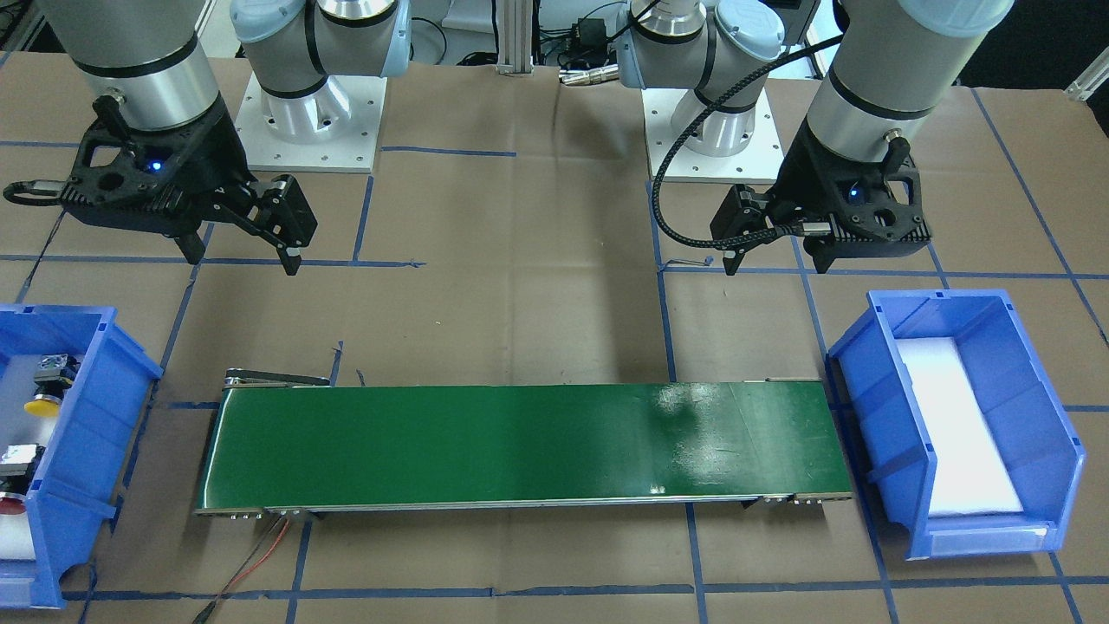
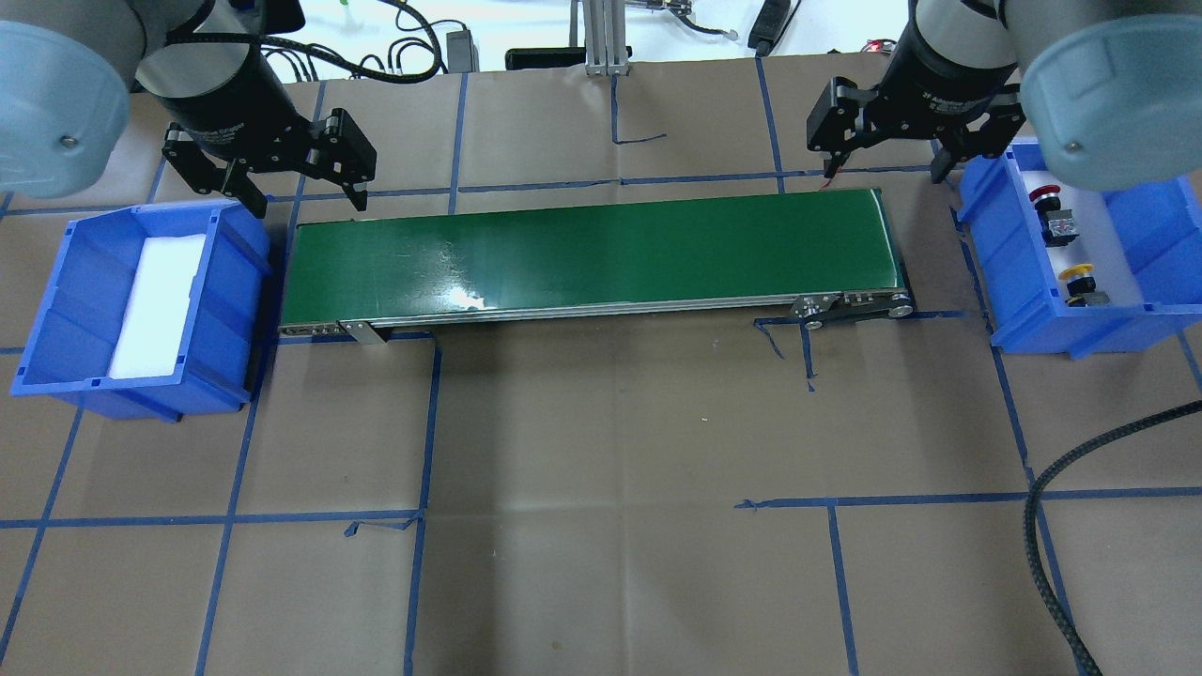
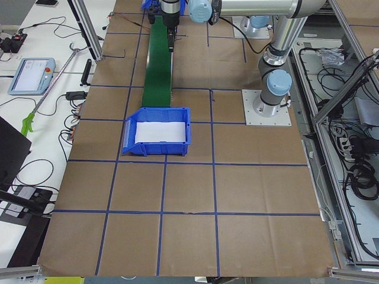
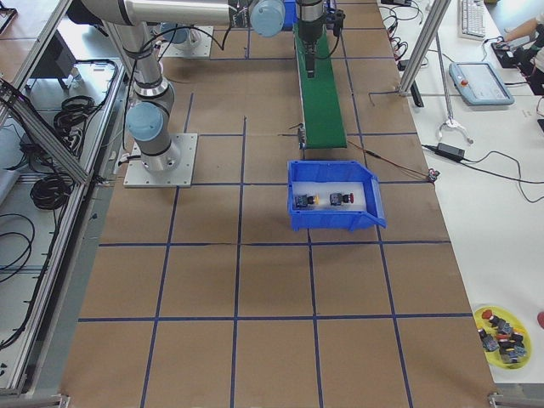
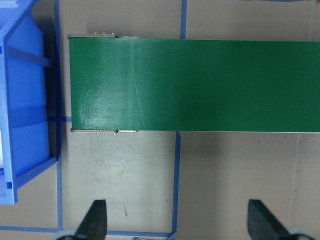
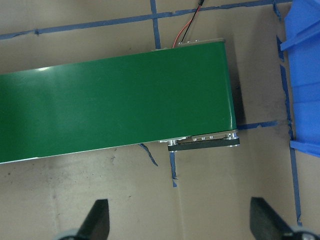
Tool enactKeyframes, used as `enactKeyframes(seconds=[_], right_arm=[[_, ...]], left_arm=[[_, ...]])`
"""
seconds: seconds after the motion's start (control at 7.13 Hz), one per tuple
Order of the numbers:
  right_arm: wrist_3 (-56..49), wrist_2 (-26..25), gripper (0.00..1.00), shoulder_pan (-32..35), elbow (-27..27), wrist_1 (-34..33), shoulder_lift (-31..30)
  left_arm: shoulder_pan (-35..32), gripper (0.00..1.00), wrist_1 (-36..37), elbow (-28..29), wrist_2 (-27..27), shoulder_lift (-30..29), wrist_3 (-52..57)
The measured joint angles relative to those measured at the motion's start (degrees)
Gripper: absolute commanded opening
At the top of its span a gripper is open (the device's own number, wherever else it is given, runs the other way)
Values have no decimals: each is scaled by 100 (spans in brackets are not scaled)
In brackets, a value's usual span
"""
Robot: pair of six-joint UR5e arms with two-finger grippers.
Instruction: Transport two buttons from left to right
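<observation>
Red button point(image 2: 1054, 214), yellow button point(image 2: 1083, 286) (blue bin point(image 2: 1000, 272)); caps point away from robot.

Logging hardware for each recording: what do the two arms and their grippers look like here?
Left arm and right arm are silver-grey tubes with pale blue joint caps. Left gripper and right gripper are black, two-fingered, each mount showing a blue light. A black braided cable loops from the left wrist.

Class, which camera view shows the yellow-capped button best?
Exterior front-facing: the yellow-capped button appears largest, cap and body distinct, in the blue bin. Overhead shows it smaller; exterior right, tiny; the other views miss it.
</observation>
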Motion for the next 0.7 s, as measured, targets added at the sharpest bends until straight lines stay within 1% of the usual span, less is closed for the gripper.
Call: enactKeyframes(seconds=[0.28, 0.7], right_arm=[[11, 17, 100, 29, 53, 165, -186], [18, 168, 100, 49, 82, 278, -229]], left_arm=[[0, 100, 0, 0, 0, 0, 0], [0, 100, 0, 0, 0, 0, 0]])
